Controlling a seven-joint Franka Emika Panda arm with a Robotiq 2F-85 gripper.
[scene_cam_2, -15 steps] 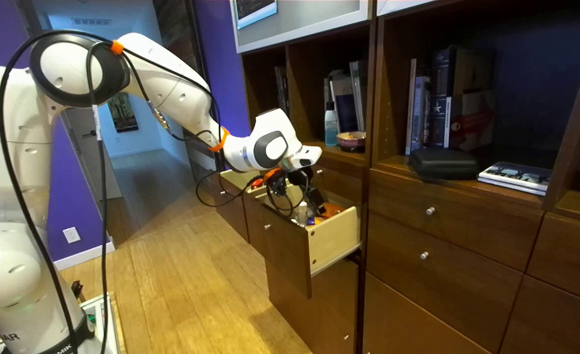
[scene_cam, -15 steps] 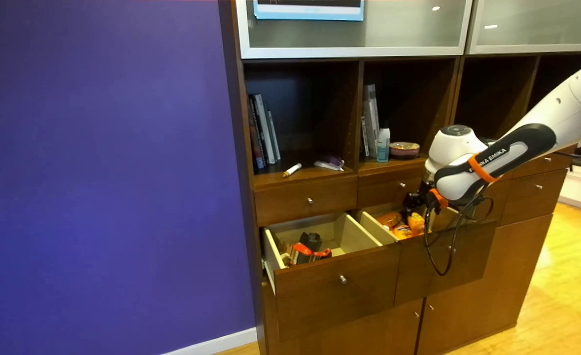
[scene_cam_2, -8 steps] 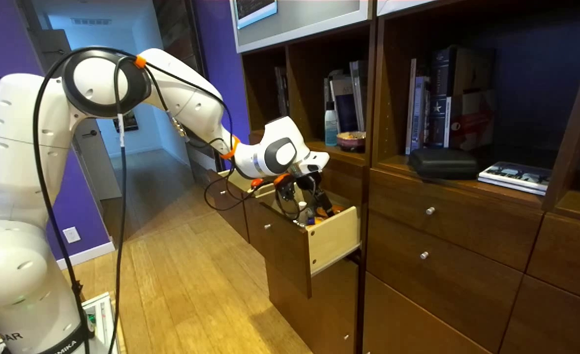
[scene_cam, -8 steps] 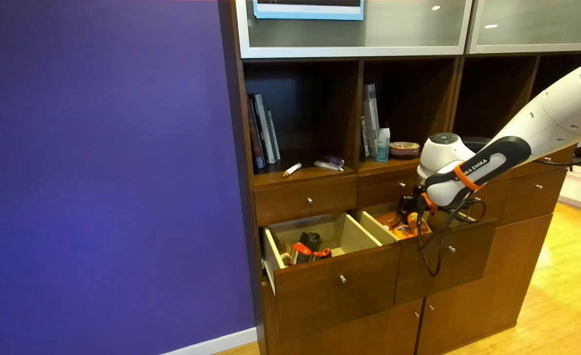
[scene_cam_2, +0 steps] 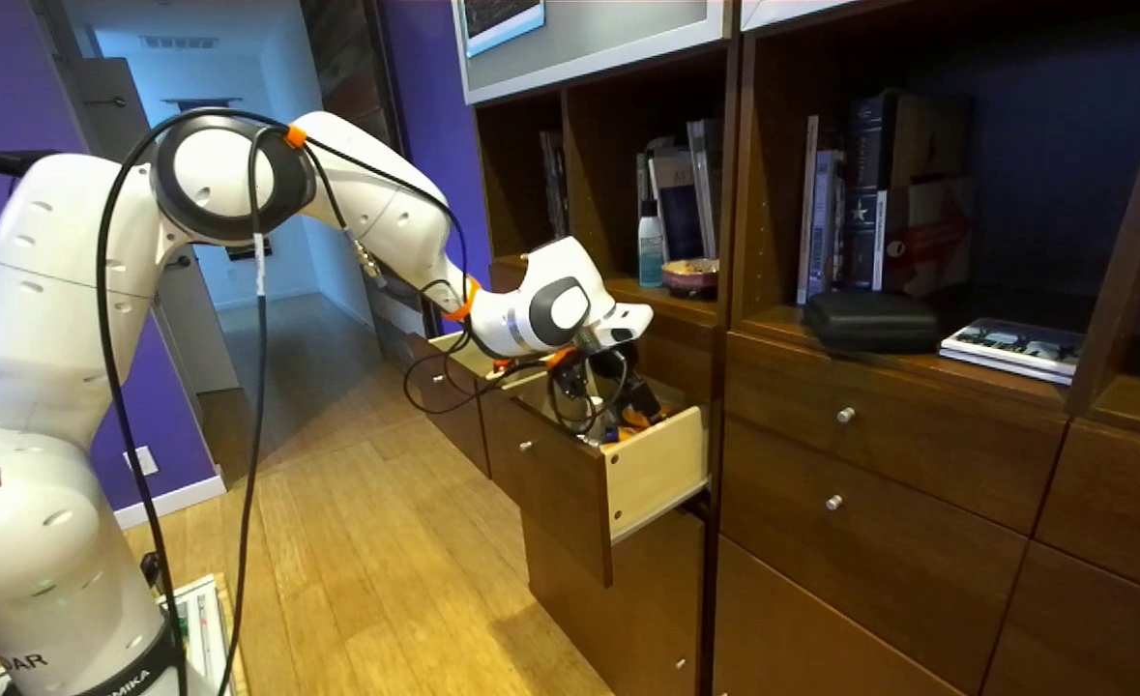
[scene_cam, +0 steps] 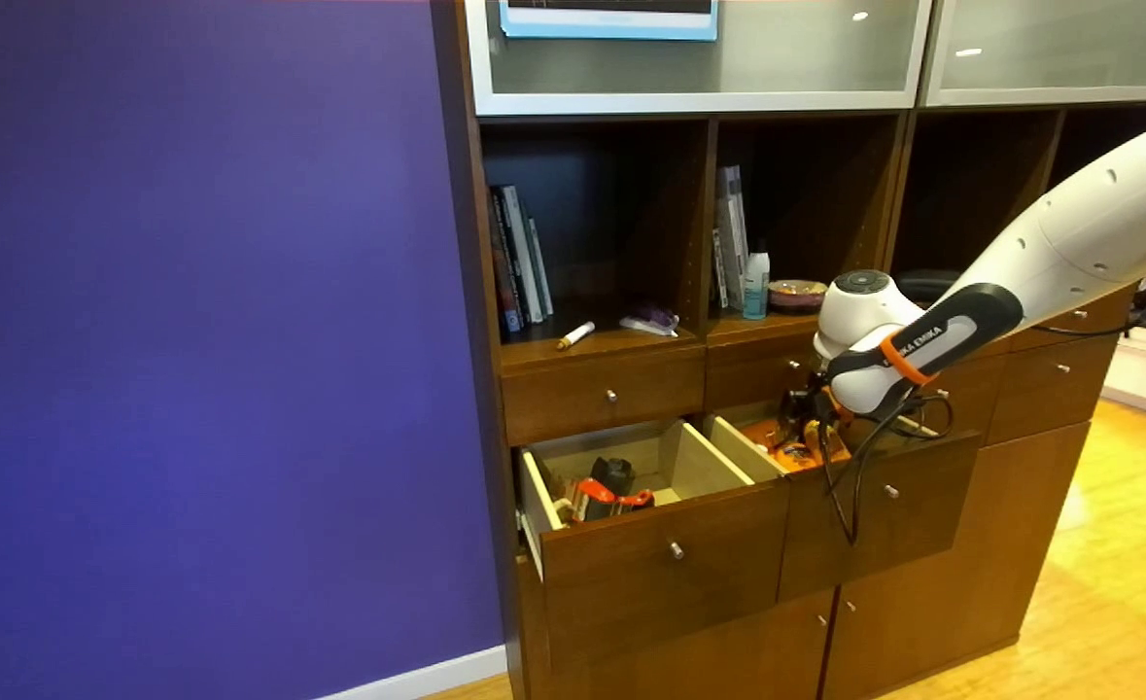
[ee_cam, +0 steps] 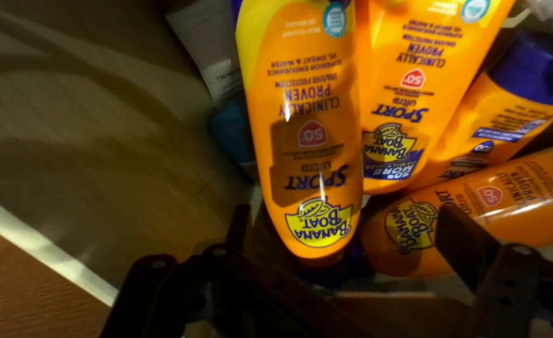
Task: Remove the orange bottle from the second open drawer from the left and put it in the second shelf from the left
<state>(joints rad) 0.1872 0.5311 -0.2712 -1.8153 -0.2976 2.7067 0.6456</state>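
If closing wide-parted claw, pinch seemingly straddled Banana Boat Ultra Sport bottle widthwise, near drawer's rear edge.

Four orange bottles can be counted in the wrist view, along with one pale tube and one gripper. Both exterior views show one robot arm, two open drawers, four shelf cubbies, one teal-blue bottle and one bowl. In an exterior view there are two frosted doors, one white-and-amber stick and one purple item. In an exterior view there are one black case and one wall outlet. The books overlap too much to count.
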